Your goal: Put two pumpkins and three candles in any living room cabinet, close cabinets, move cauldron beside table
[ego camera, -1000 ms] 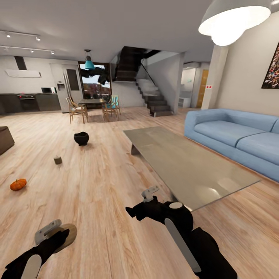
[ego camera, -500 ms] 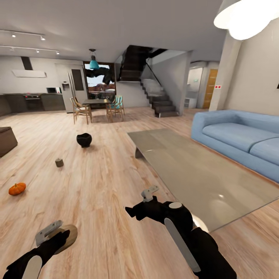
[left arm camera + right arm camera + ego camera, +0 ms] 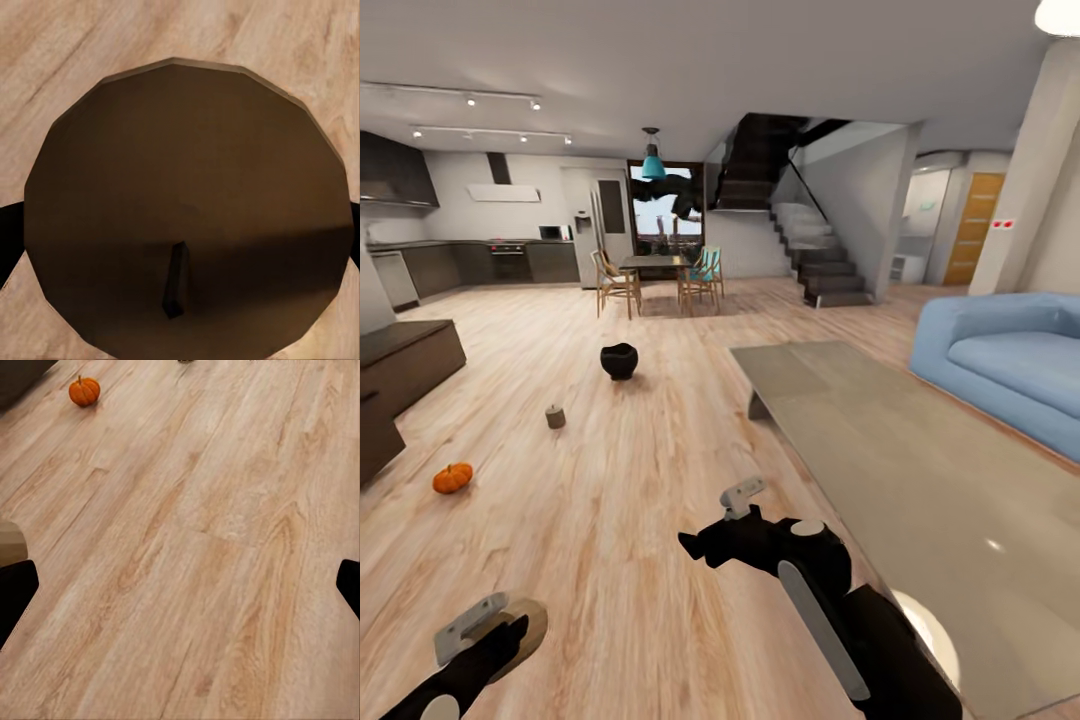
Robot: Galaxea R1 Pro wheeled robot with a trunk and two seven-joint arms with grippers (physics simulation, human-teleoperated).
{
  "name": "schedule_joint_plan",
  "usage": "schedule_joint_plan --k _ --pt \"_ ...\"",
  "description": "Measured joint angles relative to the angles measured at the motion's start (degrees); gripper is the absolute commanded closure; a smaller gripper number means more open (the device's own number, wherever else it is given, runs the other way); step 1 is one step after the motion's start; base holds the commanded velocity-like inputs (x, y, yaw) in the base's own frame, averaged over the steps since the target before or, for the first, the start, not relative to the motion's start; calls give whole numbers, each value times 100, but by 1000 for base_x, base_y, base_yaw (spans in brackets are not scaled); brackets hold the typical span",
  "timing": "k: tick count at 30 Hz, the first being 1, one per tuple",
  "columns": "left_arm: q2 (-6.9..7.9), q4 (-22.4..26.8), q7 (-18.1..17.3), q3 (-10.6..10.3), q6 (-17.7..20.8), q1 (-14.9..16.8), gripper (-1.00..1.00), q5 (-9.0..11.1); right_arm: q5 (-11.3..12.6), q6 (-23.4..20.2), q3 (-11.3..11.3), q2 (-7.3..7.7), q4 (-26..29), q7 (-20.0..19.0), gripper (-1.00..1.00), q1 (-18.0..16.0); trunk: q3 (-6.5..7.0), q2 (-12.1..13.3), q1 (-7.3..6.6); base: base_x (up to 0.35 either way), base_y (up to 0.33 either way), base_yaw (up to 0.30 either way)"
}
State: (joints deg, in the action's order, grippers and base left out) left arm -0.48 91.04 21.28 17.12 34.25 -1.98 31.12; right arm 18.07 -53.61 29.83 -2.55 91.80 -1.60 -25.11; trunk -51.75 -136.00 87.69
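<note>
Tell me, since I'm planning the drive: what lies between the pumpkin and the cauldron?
In the head view a candle stands on the floor roughly between the pumpkin and the cauldron; otherwise bare boards.

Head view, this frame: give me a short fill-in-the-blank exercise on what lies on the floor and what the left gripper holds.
1. The pumpkin lies on the wooden ____.
2. The black cauldron stands farther from the robot than the loose ____ on the floor.
3. The left gripper holds a ____, its wick facing the left wrist camera.

Missing words: floor; candle; candle
</note>
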Motion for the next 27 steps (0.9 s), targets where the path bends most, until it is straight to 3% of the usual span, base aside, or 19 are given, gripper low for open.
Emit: schedule_joint_plan --k 18,27 --pt "-2 -33 2 15 -42 -22 100 11 -10 1 5 -34 -67 38 -100 -6 -30 0 1 267 220 282" --pt "-2 -36 2 15 -43 -22 100 6 -54 -1 -8 -200 -264 517 -100 -38 -40 0 1 252 240 282"
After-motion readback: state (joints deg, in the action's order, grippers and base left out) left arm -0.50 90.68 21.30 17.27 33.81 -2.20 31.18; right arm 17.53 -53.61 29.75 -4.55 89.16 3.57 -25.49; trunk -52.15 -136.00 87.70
